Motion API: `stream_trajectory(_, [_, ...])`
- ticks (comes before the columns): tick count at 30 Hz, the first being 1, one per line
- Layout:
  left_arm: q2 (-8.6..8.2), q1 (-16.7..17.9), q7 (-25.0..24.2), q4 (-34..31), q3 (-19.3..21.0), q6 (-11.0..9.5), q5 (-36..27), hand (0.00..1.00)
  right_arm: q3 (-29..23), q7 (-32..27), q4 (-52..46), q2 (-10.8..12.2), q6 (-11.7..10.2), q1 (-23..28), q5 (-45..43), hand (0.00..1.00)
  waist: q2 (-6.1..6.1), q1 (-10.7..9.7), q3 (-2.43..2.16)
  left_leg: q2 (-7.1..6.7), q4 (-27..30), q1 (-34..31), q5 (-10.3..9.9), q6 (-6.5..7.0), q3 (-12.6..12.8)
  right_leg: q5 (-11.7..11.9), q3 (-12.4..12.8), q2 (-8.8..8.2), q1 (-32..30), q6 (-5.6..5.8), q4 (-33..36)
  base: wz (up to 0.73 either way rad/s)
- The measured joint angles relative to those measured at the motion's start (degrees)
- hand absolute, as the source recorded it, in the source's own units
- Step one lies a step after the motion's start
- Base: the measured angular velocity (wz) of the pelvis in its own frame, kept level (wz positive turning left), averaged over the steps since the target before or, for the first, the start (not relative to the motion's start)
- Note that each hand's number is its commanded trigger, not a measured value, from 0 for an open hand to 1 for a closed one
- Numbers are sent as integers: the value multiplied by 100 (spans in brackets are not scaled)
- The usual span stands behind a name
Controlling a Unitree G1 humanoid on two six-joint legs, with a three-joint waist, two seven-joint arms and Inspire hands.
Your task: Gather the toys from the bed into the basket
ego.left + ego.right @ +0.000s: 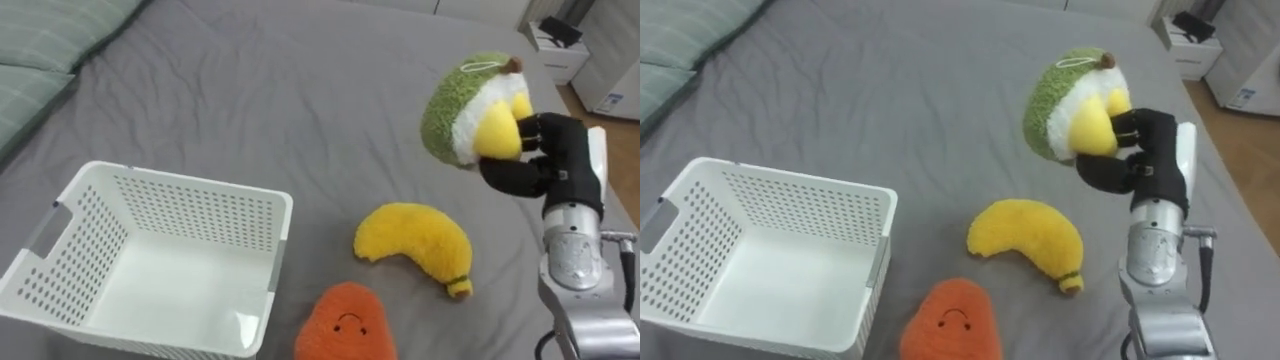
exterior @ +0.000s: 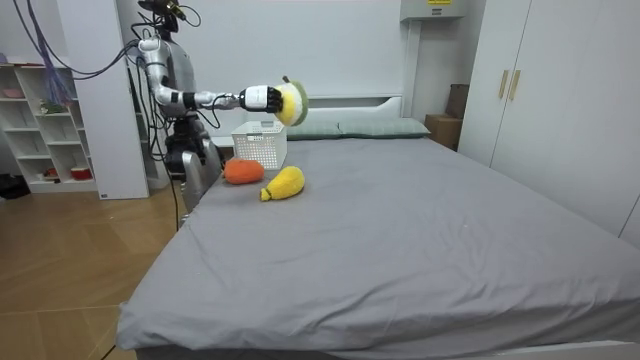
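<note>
Green plush toy [image 1: 455,115], white and yellow on its open side, is up off the bed [image 1: 280,90] in our right hand [image 1: 540,155]. The hand's dark fingers are curled tight round the yellow part, and the toy juts toward our left from the hand. Below it on the grey sheet we see a yellow banana toy [image 1: 415,245]. Nearer to us lies an orange toy [image 1: 345,328] with a small stitched face, just beside the corner of a white basket [image 1: 185,187]. In the room view we stand at the bed's side near the pillows [image 1: 40,50], right arm held out level over the mattress.
</note>
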Motion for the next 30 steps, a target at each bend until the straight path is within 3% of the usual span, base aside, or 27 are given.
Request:
stream_trajectory(2, [-2, 2, 0, 0, -36, -13, -11, 0, 173, 25, -86, 0, 2, -79, -3, 100, 0, 111, 6, -14, 26, -22, -2, 2, -56, 0, -19, -4, 4, 0, -2, 15])
stream_trajectory(8, [-18, -42, 19, -39, -56, -4, -5, 0, 715, 234, -131, 14, 48, -192, -24, 100, 37, 442, 36, -71, 211, -243, -3, 21, -376, -2, -490, -95, 26, 5, -7, 29])
stream_trajectory(13, [-18, 0, 8, -67, -33, 11, -3, 0, 1104, 539, -135, 177, 165, -487, -227, 100, 57, 840, 31, -90, 217, -306, 15, 30, -478, -3, -650, -128, 13, 6, -5, 12])
stream_trajectory(16, [-25, -2, -9, -87, -35, 26, -2, 0, 1216, 647, -135, 249, 166, -649, -226, 100, 55, 891, 31, -127, 285, -366, 21, 40, -601, -13, -831, -162, 40, 22, -10, 26])
stream_trajectory(25, [-17, -128, -10, -405, 90, 25, 0, 0, 1991, 1122, -116, 293, 186, -841, -431, 100, -88, 1372, 42, -193, 379, -449, 28, 67, -783, -11, -961, -194, 72, 60, -6, 9])
stream_trajectory(27, [-20, -144, -10, -405, 89, 25, -2, 0, 2072, 1178, -93, 296, 202, -842, -487, 80, -103, 1424, 50, -223, 390, -486, 32, 72, -855, -11, -985, -198, 67, 64, -8, 17])
stream_trajectory(28, [-20, -146, -10, -405, 84, 25, -9, 0, 2108, 1190, -73, 297, 215, -842, -529, 53, -103, 1467, 50, -228, 389, -485, 32, 74, -856, -12, -978, -196, 66, 65, -7, 7])
stream_trajectory(29, [-17, -141, -10, -405, 84, 26, -10, 0, 2167, 1220, -35, 305, 251, -841, -630, 13, -105, 1509, 50, -236, 389, -487, 35, 79, -864, -15, -985, -197, 66, 70, -4, 0])
stream_trajectory(30, [-10, -127, -3, -403, 83, 30, -10, 0, 2231, 1233, 13, 325, 268, -844, -701, 1, -115, 1529, 53, -247, 389, -491, 40, 85, -880, -15, -1000, -200, 67, 71, -4, 6])
